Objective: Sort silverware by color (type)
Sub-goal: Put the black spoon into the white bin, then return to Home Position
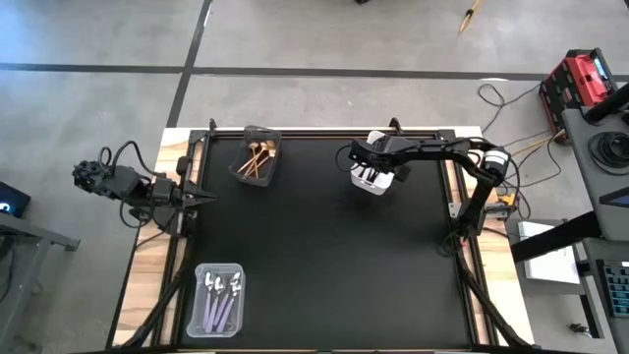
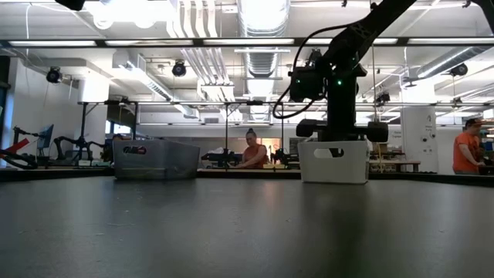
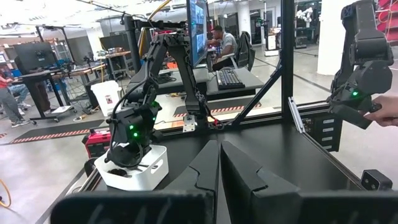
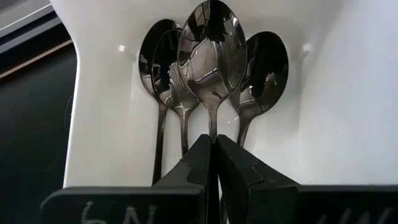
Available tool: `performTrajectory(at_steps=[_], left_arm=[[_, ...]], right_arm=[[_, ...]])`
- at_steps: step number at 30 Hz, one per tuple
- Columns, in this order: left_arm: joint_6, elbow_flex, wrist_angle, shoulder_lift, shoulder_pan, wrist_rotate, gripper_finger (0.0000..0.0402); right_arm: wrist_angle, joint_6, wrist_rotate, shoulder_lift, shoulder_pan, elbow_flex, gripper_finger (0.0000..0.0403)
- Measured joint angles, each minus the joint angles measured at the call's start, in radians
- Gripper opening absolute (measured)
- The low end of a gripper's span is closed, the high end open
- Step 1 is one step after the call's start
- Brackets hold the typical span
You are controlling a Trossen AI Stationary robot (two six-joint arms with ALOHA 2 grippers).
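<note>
My right gripper point(image 4: 213, 142) is over the white bin point(image 1: 373, 180) at the table's far side, shut on a dark grey-black spoon point(image 4: 211, 53). Three more dark spoons point(image 4: 264, 68) lie on the bin's floor, bowls toward its wall. Gold spoons point(image 1: 257, 157) lean in the dark bin point(image 1: 270, 169) at far left. Lilac-handled silver spoons point(image 1: 218, 295) lie in the clear bin point(image 1: 201, 317) at near left. My left gripper point(image 1: 204, 200) waits, shut, at the table's left edge. My right gripper pinches the dark spoon's handle point(image 4: 212, 127) just behind the bowl, between its two fingertips. The fingers point down into the white bin and close on the handle from either side. The spoon's bowl sits over the other dark spoons; whether it rests on them cannot be told.
The black mat point(image 1: 324, 265) between the three bins is bare. A metal frame point(image 1: 462, 147) runs around the table's edges. A person's hand point(image 3: 385, 113) shows by the frame in the left wrist view; other people sit in the room beyond point(image 2: 251, 150).
</note>
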Motion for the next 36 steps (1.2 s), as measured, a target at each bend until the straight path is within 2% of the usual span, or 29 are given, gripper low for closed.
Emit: performTrajectory(at_steps=[16, 28, 36], left_arm=[[0.000, 0.000, 0.000, 0.000, 0.000, 0.000, 0.0000], [0.000, 0.000, 0.000, 0.000, 0.000, 0.000, 0.0000], [0.004, 0.000, 0.000, 0.000, 0.000, 0.000, 0.0000]], right_arm=[[0.018, -0.005, 0.008, 0.000, 0.000, 0.000, 0.0019], [0.018, -0.008, 0.018, -0.002, 0.000, 0.000, 0.0112], [0.017, -0.138, 0.019, -0.032, 0.000, 0.030, 0.0145]])
